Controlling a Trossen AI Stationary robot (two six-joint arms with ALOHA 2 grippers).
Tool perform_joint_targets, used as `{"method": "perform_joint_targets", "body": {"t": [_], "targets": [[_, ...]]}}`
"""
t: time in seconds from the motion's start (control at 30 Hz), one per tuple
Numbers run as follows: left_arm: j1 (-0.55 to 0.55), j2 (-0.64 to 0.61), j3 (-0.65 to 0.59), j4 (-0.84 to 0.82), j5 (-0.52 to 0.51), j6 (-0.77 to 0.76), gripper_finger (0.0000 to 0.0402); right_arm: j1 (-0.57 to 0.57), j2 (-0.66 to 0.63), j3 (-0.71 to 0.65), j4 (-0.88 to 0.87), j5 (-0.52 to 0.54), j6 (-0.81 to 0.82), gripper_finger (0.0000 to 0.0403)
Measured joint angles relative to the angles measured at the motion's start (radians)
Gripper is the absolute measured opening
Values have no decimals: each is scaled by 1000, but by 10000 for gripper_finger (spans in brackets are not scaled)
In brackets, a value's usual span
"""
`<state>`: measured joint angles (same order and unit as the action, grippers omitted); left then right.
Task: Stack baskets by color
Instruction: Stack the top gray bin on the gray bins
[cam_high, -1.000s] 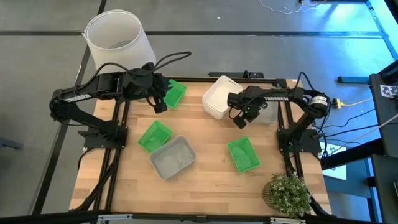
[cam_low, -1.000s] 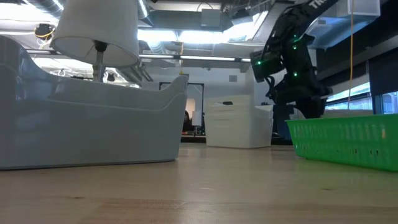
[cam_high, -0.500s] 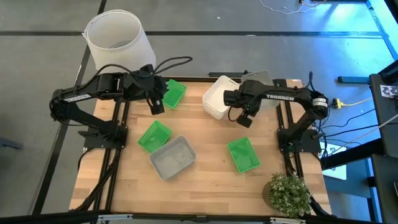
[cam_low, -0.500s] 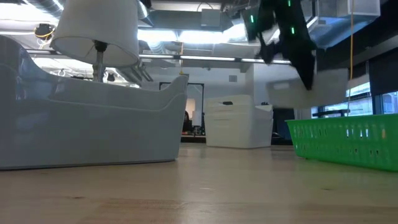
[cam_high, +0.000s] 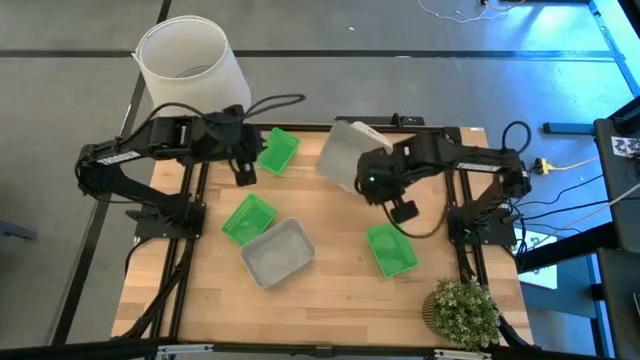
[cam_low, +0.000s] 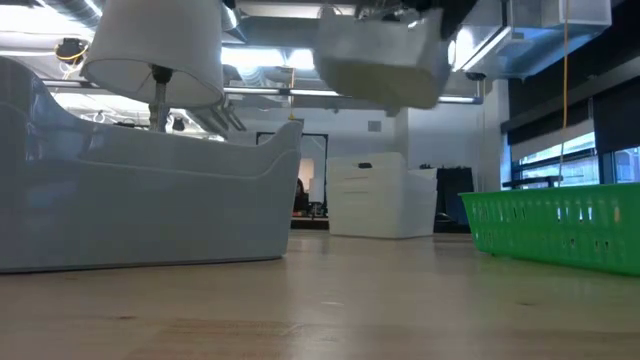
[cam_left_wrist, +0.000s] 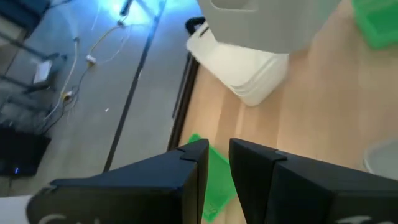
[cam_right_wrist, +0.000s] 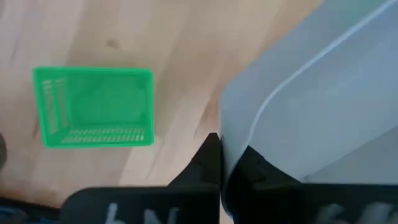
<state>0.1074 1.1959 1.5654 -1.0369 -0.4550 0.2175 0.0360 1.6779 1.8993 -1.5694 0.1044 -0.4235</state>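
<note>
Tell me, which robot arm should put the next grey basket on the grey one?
Probably the right: the right gripper already grips a grey basket in the air. The left gripper hovers beside a green basket.

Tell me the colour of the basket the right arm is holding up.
Translucent grey basket, its rim pinched in the right gripper; the right wrist view shows it best.

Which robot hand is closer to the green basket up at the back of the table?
The left hand. It hovers right beside that green basket. The right hand is farther away, across the table, holding up a grey basket.
</note>
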Motion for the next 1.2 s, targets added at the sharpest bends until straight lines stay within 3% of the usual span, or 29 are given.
{"method": "perform_joint_targets", "body": {"t": [0.33,0.43,0.53,0.83,1.2], "targets": [[0,-123,0,-41,42,33,57,78,13,20,208,0,-349,1],[0,-166,2,-39,130,-30,57,83,34,17,322,-7,-413,1],[1,-199,3,-51,195,-81,57,78,61,7,404,-73,-487,1],[1,-267,1,-69,203,-130,57,65,195,4,648,-259,-660,1],[1,-287,2,-75,222,-129,57,65,344,4,708,-459,-739,0]]}}
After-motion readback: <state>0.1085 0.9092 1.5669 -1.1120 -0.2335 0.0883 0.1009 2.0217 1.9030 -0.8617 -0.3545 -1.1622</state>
